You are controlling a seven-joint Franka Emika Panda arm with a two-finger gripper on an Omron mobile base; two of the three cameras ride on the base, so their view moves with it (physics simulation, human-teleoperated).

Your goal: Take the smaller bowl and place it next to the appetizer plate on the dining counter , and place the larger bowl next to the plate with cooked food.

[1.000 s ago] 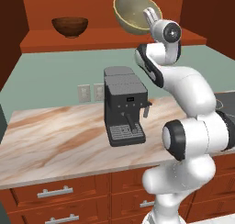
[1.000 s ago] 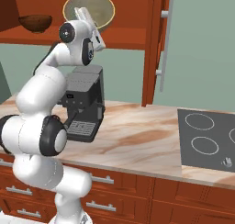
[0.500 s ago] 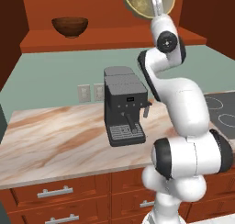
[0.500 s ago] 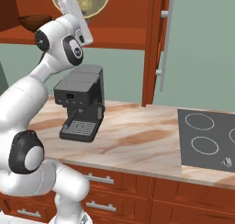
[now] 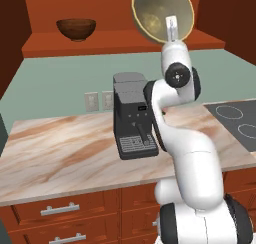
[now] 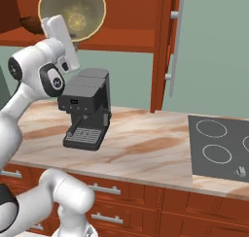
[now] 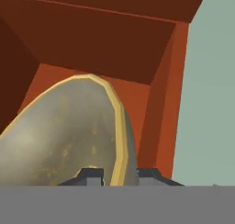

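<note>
High before open red-brown cabinet [image 5: 115, 18]: larger bowl [image 5: 160, 10] raised on edge, pale olive inside facing base cameras, rim pinched between fingers of gripper [image 7: 118, 175], jaws clamped narrow on wall. On cabinet shelf, left: smaller bowl [image 5: 76, 29] upright, well apart from larger one. Below, on marble wall counter [image 5: 65, 153]: dark coffee machine [image 5: 134, 115]; cooktop [image 6: 221, 146] at right end.

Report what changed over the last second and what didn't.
The arm bent and brought the larger bowl lower, out in front of the open cabinet. The gripper stayed shut on the bowl's rim. The smaller bowl remained on the shelf and the coffee machine on the counter.
</note>
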